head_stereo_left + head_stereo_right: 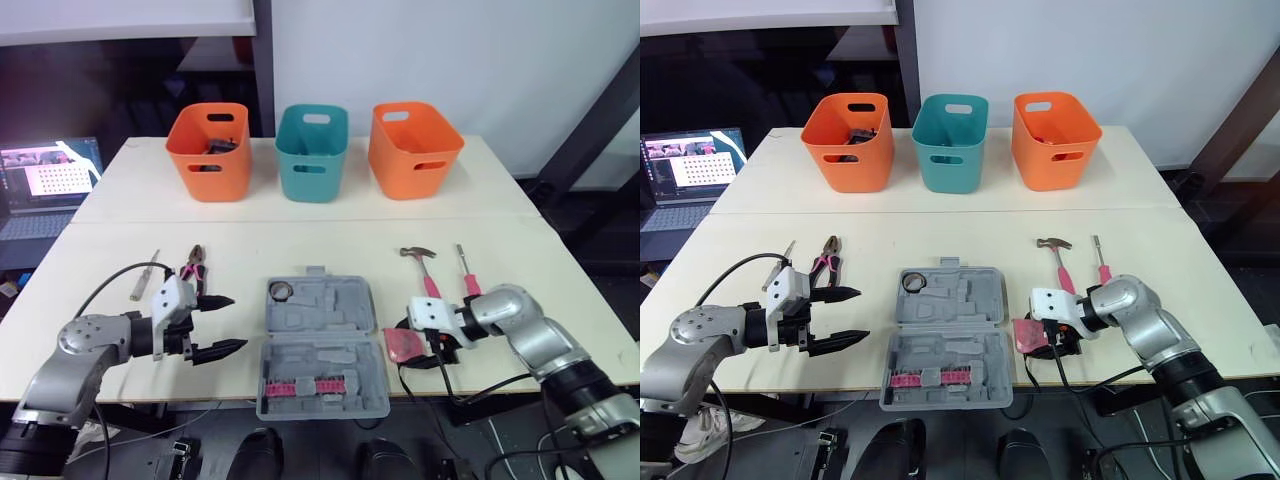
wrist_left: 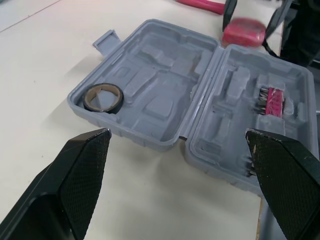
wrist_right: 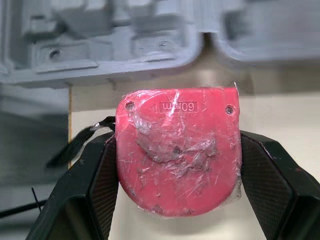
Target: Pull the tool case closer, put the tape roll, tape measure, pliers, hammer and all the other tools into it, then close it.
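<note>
The grey tool case [image 1: 345, 335] lies open at the table's front middle. A tape roll [image 1: 280, 291] sits in its far left pocket and a strip of red bits [image 1: 300, 387] in its near half. My right gripper [image 1: 1045, 338] is shut on the red tape measure [image 3: 177, 150], low over the table just right of the case. My left gripper [image 1: 237, 322] stands open left of the case, holding nothing. Pliers [image 1: 192, 268] and a thin tool [image 1: 145, 275] lie behind the left gripper. The hammer [image 1: 425, 270] and a pink screwdriver [image 1: 466, 272] lie behind the right one.
Three baskets stand along the back: orange [image 1: 208, 150], teal [image 1: 312, 152], orange [image 1: 414, 150]. A laptop [image 1: 45, 185] sits off the table's left side. Black cables [image 1: 440, 375] trail over the front edge by my right arm.
</note>
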Motion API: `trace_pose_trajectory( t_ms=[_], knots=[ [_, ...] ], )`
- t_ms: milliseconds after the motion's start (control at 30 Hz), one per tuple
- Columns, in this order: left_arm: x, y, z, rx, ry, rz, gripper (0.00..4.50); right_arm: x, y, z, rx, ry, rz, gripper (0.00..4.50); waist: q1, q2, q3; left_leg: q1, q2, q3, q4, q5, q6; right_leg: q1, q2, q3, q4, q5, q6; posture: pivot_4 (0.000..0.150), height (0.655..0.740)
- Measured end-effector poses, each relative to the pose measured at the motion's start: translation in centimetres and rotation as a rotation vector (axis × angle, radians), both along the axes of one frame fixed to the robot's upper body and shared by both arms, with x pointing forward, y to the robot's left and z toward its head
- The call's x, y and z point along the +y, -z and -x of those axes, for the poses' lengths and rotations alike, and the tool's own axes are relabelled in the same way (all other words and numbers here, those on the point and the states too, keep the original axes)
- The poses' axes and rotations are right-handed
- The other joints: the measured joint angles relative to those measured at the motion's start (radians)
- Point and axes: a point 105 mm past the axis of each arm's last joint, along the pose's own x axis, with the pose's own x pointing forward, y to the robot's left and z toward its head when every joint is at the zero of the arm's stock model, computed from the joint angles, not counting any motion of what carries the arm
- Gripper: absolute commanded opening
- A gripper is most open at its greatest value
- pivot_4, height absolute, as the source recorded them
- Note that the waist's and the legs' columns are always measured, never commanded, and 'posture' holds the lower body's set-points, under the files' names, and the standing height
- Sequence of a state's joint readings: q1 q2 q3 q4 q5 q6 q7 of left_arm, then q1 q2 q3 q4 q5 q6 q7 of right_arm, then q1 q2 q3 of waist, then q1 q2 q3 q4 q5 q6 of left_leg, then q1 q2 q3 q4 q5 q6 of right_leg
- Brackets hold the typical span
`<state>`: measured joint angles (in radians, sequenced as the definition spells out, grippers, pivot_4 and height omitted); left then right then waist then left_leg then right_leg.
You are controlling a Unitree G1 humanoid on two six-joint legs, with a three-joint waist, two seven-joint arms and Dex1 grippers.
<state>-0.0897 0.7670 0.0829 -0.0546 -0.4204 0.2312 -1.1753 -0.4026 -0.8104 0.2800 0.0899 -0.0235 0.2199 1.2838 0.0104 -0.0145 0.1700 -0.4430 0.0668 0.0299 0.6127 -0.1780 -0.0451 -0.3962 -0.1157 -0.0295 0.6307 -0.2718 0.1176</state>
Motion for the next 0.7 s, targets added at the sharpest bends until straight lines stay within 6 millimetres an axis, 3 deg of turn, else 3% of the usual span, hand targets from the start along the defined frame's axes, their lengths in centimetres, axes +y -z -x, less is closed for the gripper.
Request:
trace_pose_trajectory(
  t_ms=[167, 367, 533, 700],
  knots=[
    [0.0, 0.0, -0.1, -0.007, -0.011, 0.003, 4.5, 0.5, -3.8, -1.1, -0.129, 0.033, 0.092, 2.97, -0.004, 0.0, 0.0, 0.0, 0.0, 0.0, 0.0, 0.0, 0.0, -0.001, 0.0, 0.0, 0.0, 0.0, 0.0, 0.15, 0.74],
    [-0.3, 0.3, -0.1, -0.003, -0.021, 0.03, 4.5, 3.8, -6.9, -3.6, -0.115, 0.032, 0.065, 2.97, -0.011, 0.0, 0.0, -0.001, 0.0, 0.0, -0.001, 0.0, 0.0, -0.002, 0.0, 0.0, 0.0, 0.0, 0.0, 0.15, 0.74],
    [-0.2, 0.5, 0.0, -0.007, -0.045, 0.033, 4.5, 6.4, -6.5, -6.3, -0.103, 0.016, 0.067, 2.97, -0.024, 0.0, 0.0, -0.001, 0.0, 0.0, -0.001, 0.0, 0.0, -0.002, 0.0, 0.0, 0.0, 0.0, 0.0, 0.15, 0.74],
    [-0.4, 0.8, 0.6, -0.012, -0.054, 0.031, 4.5, 7.9, -4.0, -7.8, -0.094, -0.011, 0.071, 2.97, -0.024, 0.001, 0.0, -0.001, 0.0, 0.0, -0.002, 0.0, 0.0, -0.002, 0.0, 0.0, 0.001, 0.002, 0.003, 0.15, 0.74]
  ],
)
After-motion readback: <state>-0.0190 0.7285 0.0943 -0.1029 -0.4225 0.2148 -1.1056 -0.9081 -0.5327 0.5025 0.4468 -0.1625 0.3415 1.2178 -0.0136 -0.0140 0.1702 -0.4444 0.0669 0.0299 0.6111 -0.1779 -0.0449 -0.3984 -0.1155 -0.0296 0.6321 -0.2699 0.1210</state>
